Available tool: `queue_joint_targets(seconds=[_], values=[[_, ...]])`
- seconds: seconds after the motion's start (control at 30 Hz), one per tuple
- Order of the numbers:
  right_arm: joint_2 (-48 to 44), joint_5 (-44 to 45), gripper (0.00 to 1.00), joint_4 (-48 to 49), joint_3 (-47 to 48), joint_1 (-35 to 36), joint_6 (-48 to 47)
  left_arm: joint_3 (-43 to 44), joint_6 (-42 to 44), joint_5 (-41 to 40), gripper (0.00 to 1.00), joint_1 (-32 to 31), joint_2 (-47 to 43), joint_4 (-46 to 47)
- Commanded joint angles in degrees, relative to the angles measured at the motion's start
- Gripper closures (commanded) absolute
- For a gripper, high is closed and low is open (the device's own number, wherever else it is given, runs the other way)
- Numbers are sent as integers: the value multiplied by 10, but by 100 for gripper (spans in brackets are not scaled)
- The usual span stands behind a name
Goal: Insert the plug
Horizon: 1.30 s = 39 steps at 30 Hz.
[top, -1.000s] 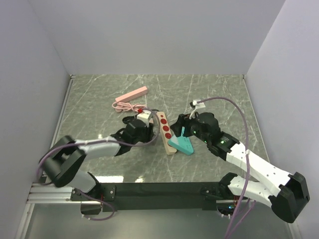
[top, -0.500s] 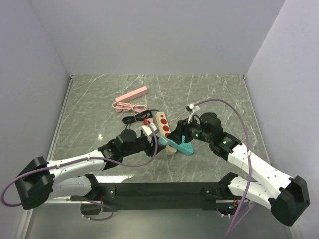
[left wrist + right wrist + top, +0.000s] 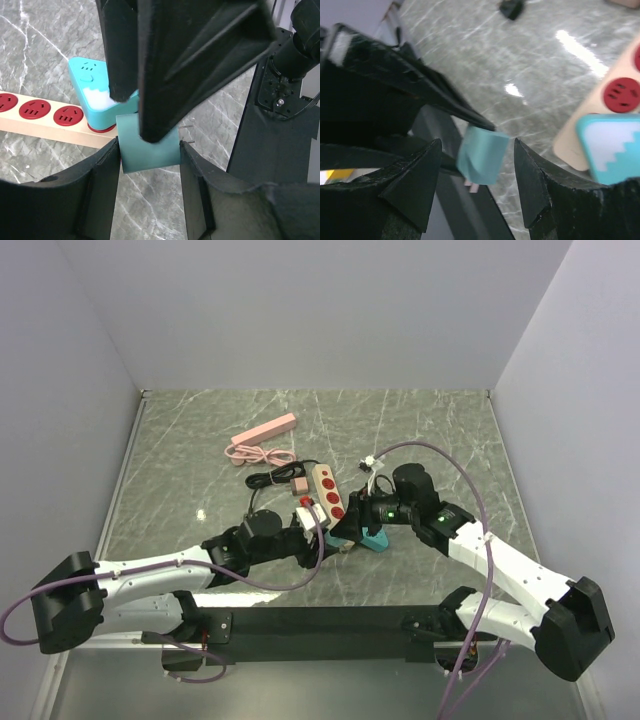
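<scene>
A small teal plug (image 3: pixel 150 152) with two metal prongs on its right side sits pinched between my left gripper's (image 3: pixel 149 150) two pads, above the marble table. My right gripper (image 3: pixel 477 145) straddles the same plug (image 3: pixel 482 155) with a gap on each side, so it is open and not touching it. In the top view the left gripper (image 3: pixel 318 523) and the right gripper (image 3: pixel 345 527) meet just near of the wooden power strip (image 3: pixel 326 492) with its red sockets. A teal triangular adapter (image 3: pixel 90 90) sits in the strip's near end.
A pink power strip (image 3: pixel 264 432) with a coiled pink cable (image 3: pixel 255 454) lies at the back left. A black cable (image 3: pixel 275 478) runs from the wooden strip. The black base rail (image 3: pixel 320 620) spans the near edge. Walls close in on three sides.
My left arm has swung from beside the strip toward the near right, carrying what it holds. My right gripper has moved left to meet it, and its jaws have narrowed.
</scene>
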Motion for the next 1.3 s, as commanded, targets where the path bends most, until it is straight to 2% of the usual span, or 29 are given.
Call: queue_joint_targets(seconds=[0.0,0.43,0.63,0.73,0.77,0.8,0.87,0.9,0.93,0.97,1.0,1.03,1.07,1.2,1.27], values=[[4,-88,34,40,-3,-3,-2,25,17,-4,93,-9,-3,22],[46,-78,36,29,-11,-3,-3,16,24,-28,93,-22,-25,29],[44,-109,60,45,-12,-3,2,18,24,-50,94,-23,-22,28],[35,-126,81,71,-20,-3,14,17,21,-49,91,-23,-19,31],[32,-129,93,77,-23,-3,18,15,18,-52,82,-23,-16,32],[33,-133,98,83,-26,-3,22,15,16,-58,76,-24,-15,36],[35,-135,100,104,-31,-3,31,12,9,-62,65,-24,-15,40],[35,-131,100,111,-32,-3,33,11,3,-69,53,-23,-17,41],[34,-127,100,113,-34,-4,36,11,-4,-71,49,-24,-18,40],[31,-113,100,114,-36,-5,38,8,-8,-71,40,-24,-21,39],[27,-106,100,119,-38,-7,40,7,-14,-71,19,-23,-28,40],[22,-104,100,125,-40,-11,47,3,-23,-88,8,-23,-33,42],[10,-100,100,131,-45,-22,50,-3,-27,-86,1,-23,-44,47],[-36,-65,100,137,-44,-55,55,-14,-48,-77,1,-17,-62,51],[-63,-56,100,139,-43,-77,56,-18,-56,-42,1,-10,-77,58]])
